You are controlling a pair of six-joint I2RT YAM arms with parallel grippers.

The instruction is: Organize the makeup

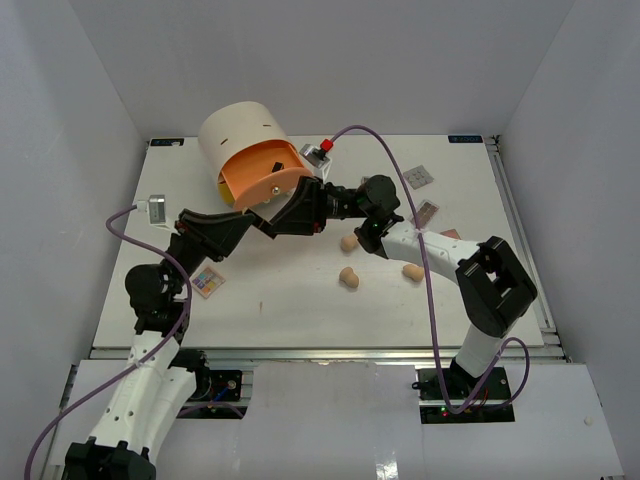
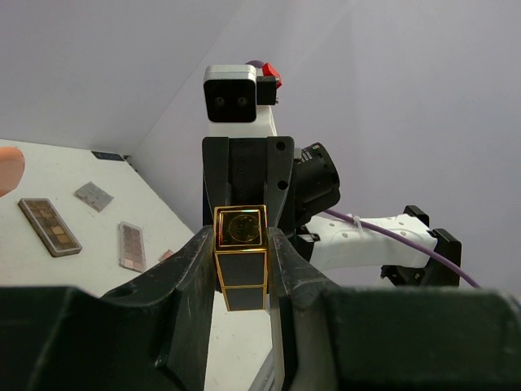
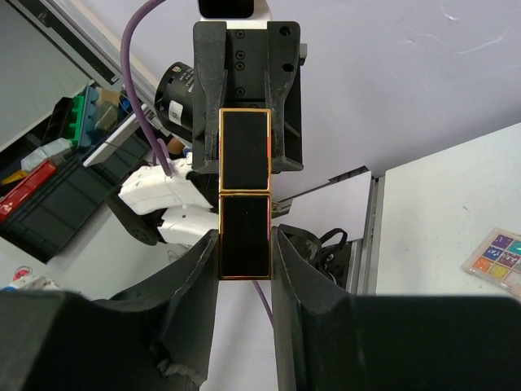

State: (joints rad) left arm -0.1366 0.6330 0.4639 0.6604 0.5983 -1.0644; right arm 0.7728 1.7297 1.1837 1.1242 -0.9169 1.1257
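Note:
A small dark compact (image 2: 241,261) with gold edges, long and in two sections, hangs in the air between both grippers. My left gripper (image 2: 241,244) is shut on one end, and my right gripper (image 3: 244,240) is shut on the other end of the compact (image 3: 245,212). In the top view the two grippers meet nose to nose, left gripper (image 1: 322,205) and right gripper (image 1: 352,200), just in front of the drawer unit, hiding the compact. Three tan sponges (image 1: 349,242) (image 1: 349,278) (image 1: 413,271) lie on the table. Flat palettes (image 1: 418,176) (image 1: 425,213) lie at the right.
The round cream drawer unit (image 1: 240,130) stands at the back left, its orange drawer (image 1: 265,180) sticking out toward the grippers. A colourful palette (image 1: 207,282) lies beside the left arm. A pink piece (image 1: 450,235) shows by the right arm. Grey walls enclose the table.

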